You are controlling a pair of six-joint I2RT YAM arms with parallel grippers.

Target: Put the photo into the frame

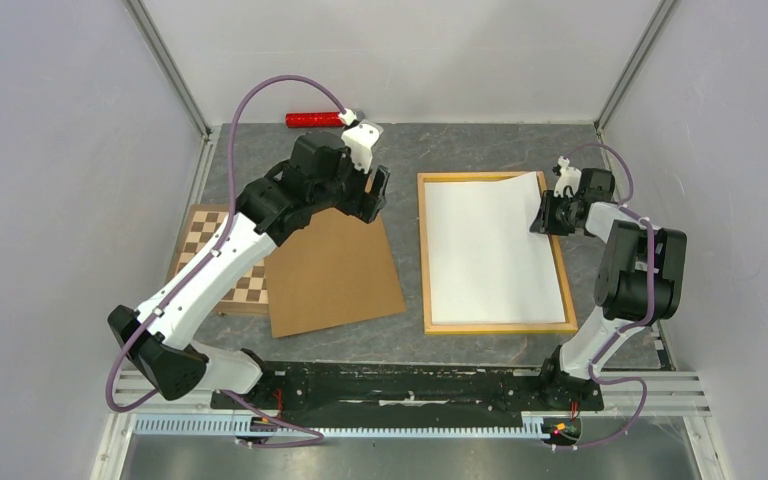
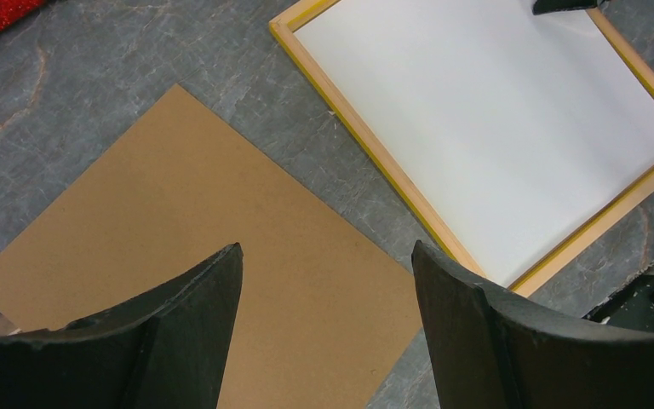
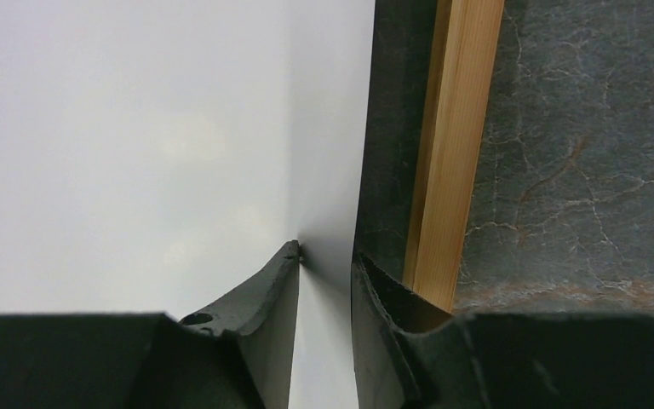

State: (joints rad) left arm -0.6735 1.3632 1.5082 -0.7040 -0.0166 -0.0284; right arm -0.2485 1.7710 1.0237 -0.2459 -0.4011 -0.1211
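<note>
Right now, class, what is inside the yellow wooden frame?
The photo lies inside the frame, white back up, its far right corner covering the rail near the right gripper. Its other side is hidden, as is anything beneath it.

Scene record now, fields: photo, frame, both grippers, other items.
photo: white side up, lying in frame, far right corner raised over the rail
frame: flat, right of board
right gripper: fingers straddle photo's right edge, narrow gap; grip unclear
left gripper: open, empty, over board
other: board overlaps chessboard
</note>
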